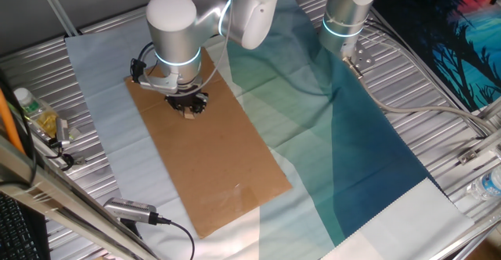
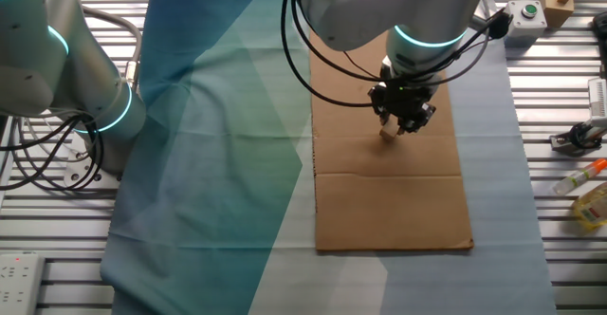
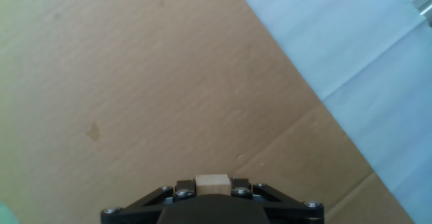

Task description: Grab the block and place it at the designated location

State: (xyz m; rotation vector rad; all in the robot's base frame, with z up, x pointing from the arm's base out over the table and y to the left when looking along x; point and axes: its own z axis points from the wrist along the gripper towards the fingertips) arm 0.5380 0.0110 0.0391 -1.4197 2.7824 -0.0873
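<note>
Over the cardboard point(image 1: 211, 162), the hand point(image 1: 189, 107) grips the block point(image 3: 212, 181)
Fingers closed on it; blue cloth point(image 1: 368, 135) lies at 3 o'clock on the desk point(image 1: 35, 64)

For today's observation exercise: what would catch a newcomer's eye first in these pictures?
Probably the silver arm bent low over the brown cardboard sheet, its black gripper pinching a tiny tan block between its jaws, near the sheet's far end. Next, the teal-and-blue cloth draped beside the cardboard. No black dot shows.
</note>
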